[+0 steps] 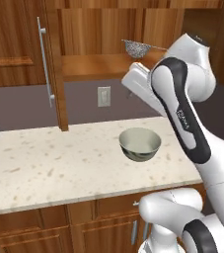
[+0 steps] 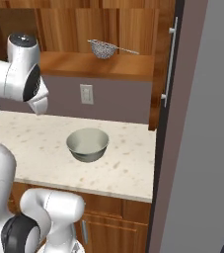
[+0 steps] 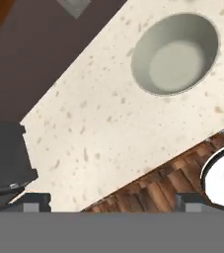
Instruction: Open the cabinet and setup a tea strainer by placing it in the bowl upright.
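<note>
Our end effector is spread wide and empty, looking down on the worktop and the bowl. The tea strainer sits above us on the cabinet shelf, its wire handle pointing right.

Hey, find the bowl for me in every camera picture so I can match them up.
Left base view: bowl right of centre, on the speckled counter.
Right base view: bowl left of centre, on the same counter.
Hand view: bowl at upper right, seen from above, empty.
Shared landmark: the wall outlet on the backsplash beyond the bowl.
</note>
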{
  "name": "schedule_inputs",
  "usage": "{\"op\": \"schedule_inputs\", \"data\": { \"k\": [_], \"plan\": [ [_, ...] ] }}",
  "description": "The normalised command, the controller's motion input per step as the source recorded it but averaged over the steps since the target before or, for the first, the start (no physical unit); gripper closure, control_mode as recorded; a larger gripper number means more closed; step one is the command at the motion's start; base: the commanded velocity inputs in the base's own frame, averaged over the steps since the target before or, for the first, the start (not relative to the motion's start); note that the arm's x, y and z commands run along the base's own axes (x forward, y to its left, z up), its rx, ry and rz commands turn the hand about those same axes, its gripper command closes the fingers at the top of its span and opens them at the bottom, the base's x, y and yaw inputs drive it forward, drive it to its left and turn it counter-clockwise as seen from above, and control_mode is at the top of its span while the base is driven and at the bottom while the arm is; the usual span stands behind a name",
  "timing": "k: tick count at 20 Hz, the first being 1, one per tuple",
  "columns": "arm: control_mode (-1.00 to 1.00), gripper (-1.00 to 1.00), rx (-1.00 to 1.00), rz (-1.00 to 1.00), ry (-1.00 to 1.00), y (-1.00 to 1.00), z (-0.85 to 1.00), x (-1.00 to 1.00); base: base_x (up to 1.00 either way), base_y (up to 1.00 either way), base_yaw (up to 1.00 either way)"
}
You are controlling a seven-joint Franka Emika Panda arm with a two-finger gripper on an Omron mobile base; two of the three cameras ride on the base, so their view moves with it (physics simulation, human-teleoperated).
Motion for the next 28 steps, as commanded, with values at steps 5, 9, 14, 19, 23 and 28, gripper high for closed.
{"op": "schedule_inputs", "data": {
  "k": [5,9,14,19,23,28],
  "plan": [
    [-1.00,-1.00,-0.63,0.00,-0.28,-0.58,-0.44,0.00,0.00,0.00,0.00],
    [-1.00,-1.00,-0.50,0.14,-0.15,-0.69,-0.31,0.03,0.00,0.00,0.00],
    [-1.00,-1.00,-0.46,0.26,-0.02,-0.43,0.08,0.03,0.00,0.00,0.00],
    [-1.00,-1.00,-0.44,0.16,-0.01,-0.12,0.47,0.00,0.00,0.00,0.00],
    [-1.00,-1.00,-0.19,0.05,0.00,0.00,0.71,0.00,0.00,0.00,0.00],
    [-1.00,-1.00,-0.10,0.08,-0.06,0.00,0.59,0.05,0.00,0.00,0.00]
  ]
}}
